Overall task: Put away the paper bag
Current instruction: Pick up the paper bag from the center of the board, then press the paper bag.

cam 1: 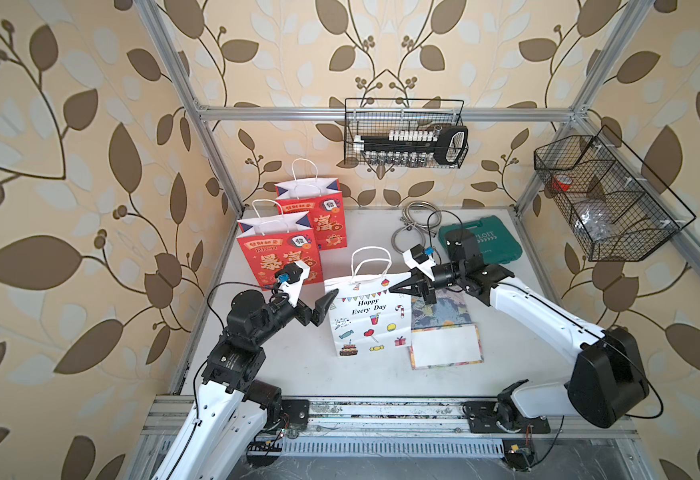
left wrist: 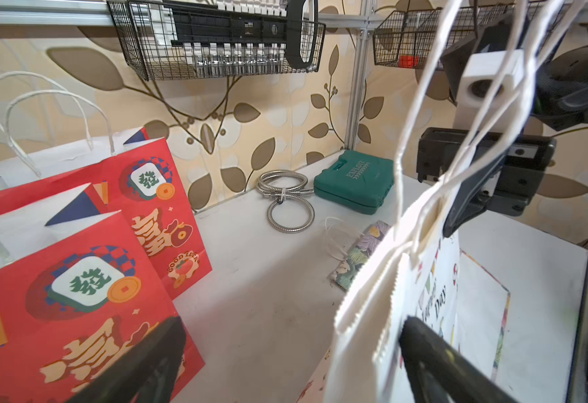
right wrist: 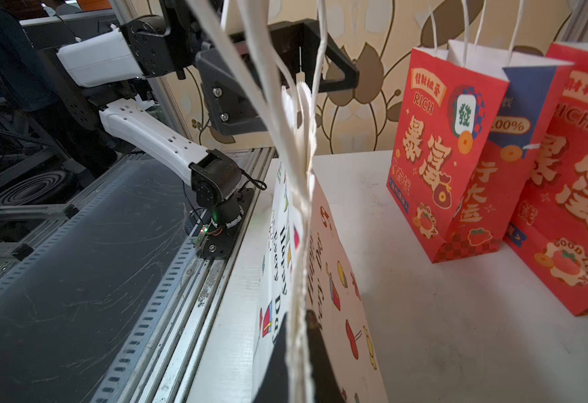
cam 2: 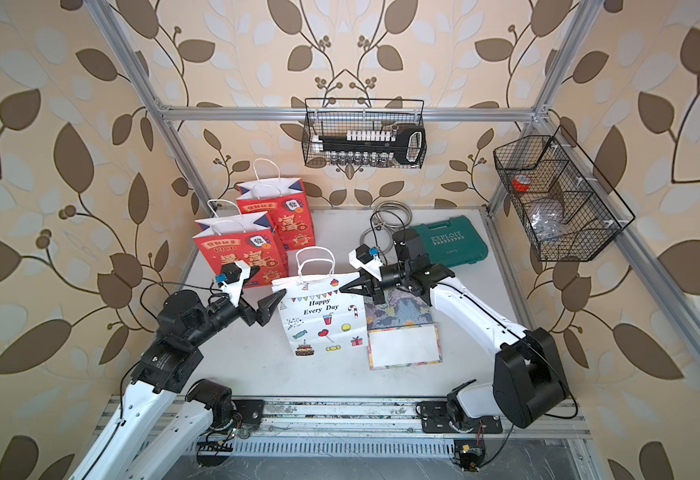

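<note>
The white paper bag [cam 1: 367, 320] [cam 2: 321, 320] printed "Happy Every Day" stands upright in the middle of the table. My right gripper [cam 1: 393, 287] [cam 2: 343, 287] is shut on its upper right corner, and the right wrist view shows both fingers pinching the serrated top edge [right wrist: 301, 343]. My left gripper [cam 1: 322, 279] [cam 2: 269, 283] is open at the upper left corner. In the left wrist view the bag's edge [left wrist: 365, 307] lies between the wide jaws, with one finger [left wrist: 425, 345] against the printed face. The white cord handles [cam 1: 371, 259] stick up above the bag.
Two red gift bags [cam 1: 281, 257] [cam 1: 325, 214] stand at the back left. A floral bag [cam 1: 445, 336] lies flat just right of the white one. A green tool case [cam 1: 481, 245] and a coiled metal hose [cam 1: 414, 224] sit at the back right. Wire baskets [cam 1: 406, 133] [cam 1: 605, 199] hang on the frame.
</note>
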